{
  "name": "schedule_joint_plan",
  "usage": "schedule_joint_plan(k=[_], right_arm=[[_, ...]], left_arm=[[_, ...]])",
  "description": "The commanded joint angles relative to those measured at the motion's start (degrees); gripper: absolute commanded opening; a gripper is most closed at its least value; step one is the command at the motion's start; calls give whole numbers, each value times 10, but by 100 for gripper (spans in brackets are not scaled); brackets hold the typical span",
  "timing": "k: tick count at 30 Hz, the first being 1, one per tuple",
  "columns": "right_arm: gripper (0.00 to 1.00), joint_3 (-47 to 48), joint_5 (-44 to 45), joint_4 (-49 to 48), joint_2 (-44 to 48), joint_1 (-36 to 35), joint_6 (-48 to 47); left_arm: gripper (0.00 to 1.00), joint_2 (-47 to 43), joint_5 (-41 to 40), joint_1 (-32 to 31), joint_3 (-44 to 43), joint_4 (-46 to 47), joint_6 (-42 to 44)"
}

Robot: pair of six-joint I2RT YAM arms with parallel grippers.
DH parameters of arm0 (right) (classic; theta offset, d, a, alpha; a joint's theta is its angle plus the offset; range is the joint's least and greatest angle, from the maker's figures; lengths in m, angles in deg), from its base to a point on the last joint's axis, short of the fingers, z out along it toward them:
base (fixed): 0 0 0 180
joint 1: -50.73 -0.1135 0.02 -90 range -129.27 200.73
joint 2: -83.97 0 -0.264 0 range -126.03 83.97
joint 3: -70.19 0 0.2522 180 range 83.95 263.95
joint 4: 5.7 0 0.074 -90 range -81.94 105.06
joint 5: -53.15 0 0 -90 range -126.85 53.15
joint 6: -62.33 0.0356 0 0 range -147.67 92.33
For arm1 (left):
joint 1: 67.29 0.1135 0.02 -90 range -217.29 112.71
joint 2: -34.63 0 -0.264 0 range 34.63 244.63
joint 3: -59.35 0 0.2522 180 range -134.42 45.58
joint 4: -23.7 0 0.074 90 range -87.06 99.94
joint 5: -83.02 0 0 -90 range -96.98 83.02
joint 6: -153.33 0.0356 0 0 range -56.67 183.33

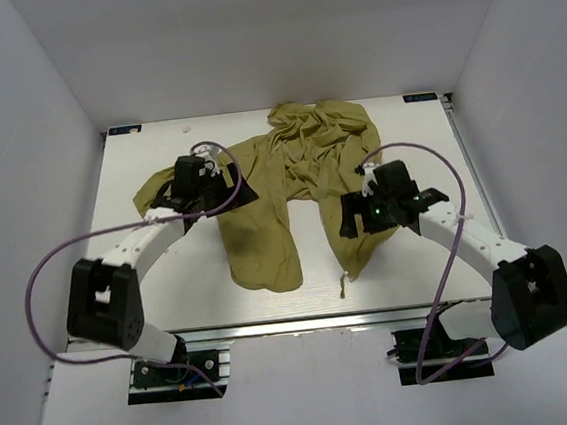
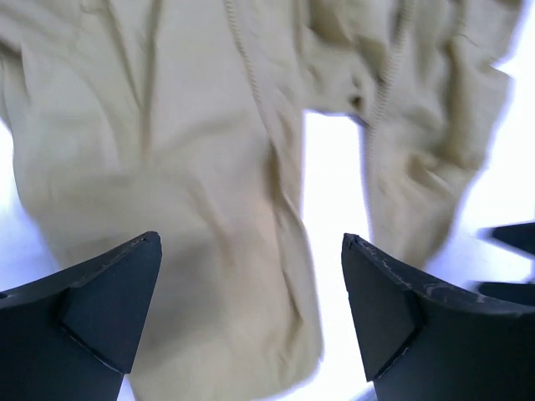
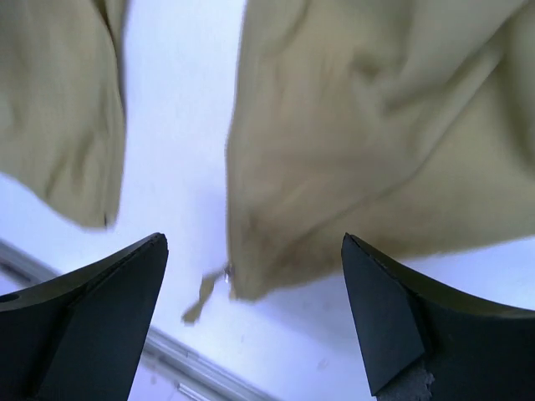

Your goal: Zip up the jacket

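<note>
The olive jacket (image 1: pixel 290 177) lies wrinkled and unzipped on the white table, its two front panels apart. My left gripper (image 1: pixel 229 190) is open and empty above the jacket's left side; in the left wrist view (image 2: pixel 251 242) the left panel (image 2: pixel 167 167) lies under it, with zipper teeth (image 2: pixel 244 63) along the edge. My right gripper (image 1: pixel 357 220) is open and empty over the right panel. In the right wrist view (image 3: pixel 253 241) that panel's bottom corner (image 3: pixel 259 276) shows a small zipper pull (image 3: pixel 205 288) sticking out.
White walls enclose the table (image 1: pixel 170 284) on three sides. The table's front metal rail (image 1: pixel 294 324) runs just below the jacket's hem. Purple cables (image 1: pixel 43 271) loop off both arms. Bare table shows between the two panels (image 2: pixel 334 209).
</note>
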Motion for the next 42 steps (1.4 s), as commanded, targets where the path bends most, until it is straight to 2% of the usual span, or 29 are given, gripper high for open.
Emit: schedule_joint_plan(k=[1,6,17,22,26,32,34,38,42], right_arm=[[89,-69,-46,-2,25,-15,22],[89,-82,-44,-16,0,-71,46],[89,-72,-26,-76,-108,-146,100],[89,-54,-40,-95,-140,-198,117],[89,-13,-11,-77,-140,-229,116],[89,-5,127,-44,-32,-230,125],[89,-11,140,-30,-12,-229,123],[89,0,201,52,-32,-228,171],[86,-16,222,64,-53,-229,212]], left_arm=[[98,-91,-1,-12,59,-1,-42],[98,-204,8,-16,152,-11,-50],[98,-302,5,-17,219,-44,-62],[98,-308,-7,-18,216,-57,-58],[98,-304,0,-18,216,-52,-57],[98,-282,8,-18,217,-46,-55],[98,-273,15,-18,217,-35,-53],[98,-258,34,-18,214,-23,-51],[98,-257,42,-18,216,-17,-50]])
